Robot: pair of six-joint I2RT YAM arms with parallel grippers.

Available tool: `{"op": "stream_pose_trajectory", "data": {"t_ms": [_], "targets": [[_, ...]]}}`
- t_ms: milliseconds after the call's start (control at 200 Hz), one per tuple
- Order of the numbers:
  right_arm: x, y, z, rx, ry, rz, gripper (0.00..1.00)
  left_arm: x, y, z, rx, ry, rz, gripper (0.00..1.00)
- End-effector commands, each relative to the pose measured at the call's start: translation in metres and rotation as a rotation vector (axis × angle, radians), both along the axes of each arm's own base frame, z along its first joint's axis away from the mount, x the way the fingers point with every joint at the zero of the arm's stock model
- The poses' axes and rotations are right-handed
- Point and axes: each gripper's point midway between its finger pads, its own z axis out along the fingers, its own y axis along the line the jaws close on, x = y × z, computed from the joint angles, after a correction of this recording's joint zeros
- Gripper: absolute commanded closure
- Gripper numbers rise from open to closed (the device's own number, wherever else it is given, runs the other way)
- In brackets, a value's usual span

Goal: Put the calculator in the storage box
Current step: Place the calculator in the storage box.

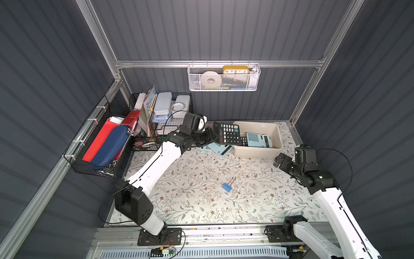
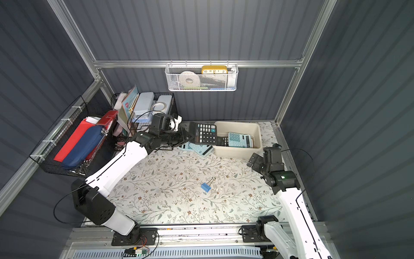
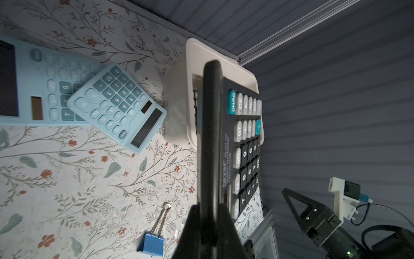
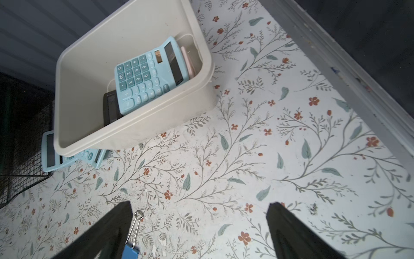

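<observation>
My left gripper (image 1: 211, 135) (image 2: 187, 136) (image 3: 209, 207) is shut on the display end of a black calculator (image 1: 227, 133) (image 2: 205, 133) (image 3: 245, 143). It holds the calculator in the air, tilted, with the keypad end over the left rim of the cream storage box (image 1: 253, 153) (image 2: 237, 153) (image 3: 195, 51) (image 4: 134, 125). Inside the box, a light blue calculator (image 1: 257, 140) (image 4: 145, 76) lies on top of a dark one. My right gripper (image 1: 281, 160) (image 2: 254, 160) (image 4: 199, 206) hangs open and empty above the mat, just right of the box's front.
Two light blue calculators (image 1: 218, 149) (image 3: 118, 105) lie overlapped on the mat, left of the box. A blue binder clip (image 1: 227, 186) (image 3: 154, 241) sits mid-table. Black wire baskets (image 1: 100, 143) stand full at the left. A white mesh basket (image 1: 224, 78) hangs on the back wall.
</observation>
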Motion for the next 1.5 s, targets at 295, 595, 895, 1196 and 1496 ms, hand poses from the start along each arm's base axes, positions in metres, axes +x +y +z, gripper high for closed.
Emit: {"op": "stream_pose_trajectory", "data": {"t_ms": [295, 595, 895, 1196, 1496], "targets": [[-0.005, -0.018, -0.001, -0.053, 0.003, -0.078, 0.01, 0.048, -0.082, -0.017, 0.057, -0.02, -0.096, 1.0], [-0.003, -0.018, -0.008, -0.053, 0.027, -0.077, 0.01, 0.073, -0.123, -0.067, 0.12, 0.012, -0.1, 1.0], [0.001, -0.016, -0.014, -0.037, 0.04, -0.069, 0.01, 0.088, -0.141, -0.111, 0.153, 0.038, -0.08, 1.0], [0.001, -0.017, -0.015, -0.035, 0.042, -0.074, 0.01, 0.092, -0.149, -0.136, 0.158, 0.067, -0.077, 1.0], [0.004, -0.017, -0.014, -0.03, 0.046, -0.075, 0.01, 0.088, -0.148, -0.124, 0.143, 0.071, -0.081, 0.66]]}}
